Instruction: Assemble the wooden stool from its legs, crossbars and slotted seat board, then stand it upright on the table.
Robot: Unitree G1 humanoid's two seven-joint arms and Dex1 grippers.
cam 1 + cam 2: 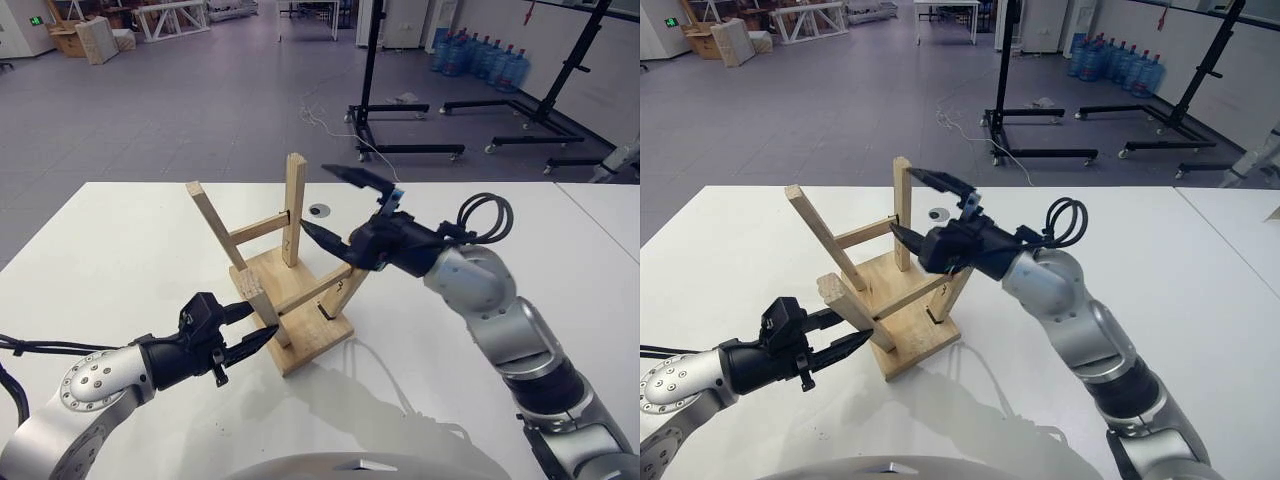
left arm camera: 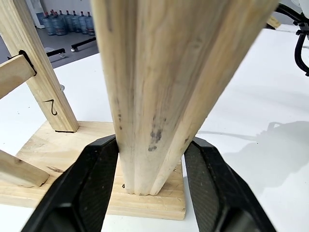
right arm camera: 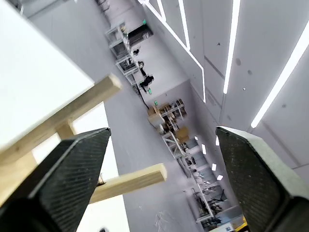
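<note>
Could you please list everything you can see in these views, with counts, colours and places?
table: one, white, under everything.
seat board: one, pale wood, flat on the table, with the stool upside down.
legs: four, pale wood, rising from the seat board.
crossbars: two seen, pale wood, each joining a pair of legs.
round fitting: one, grey, in the table behind the stool.
stands: at least two, black, on the floor behind.
water bottles: several, blue, far right of the floor.
left gripper: one, black, shut on the near leg.
right gripper: one, black, open, above the stool beside the upright leg.
</note>
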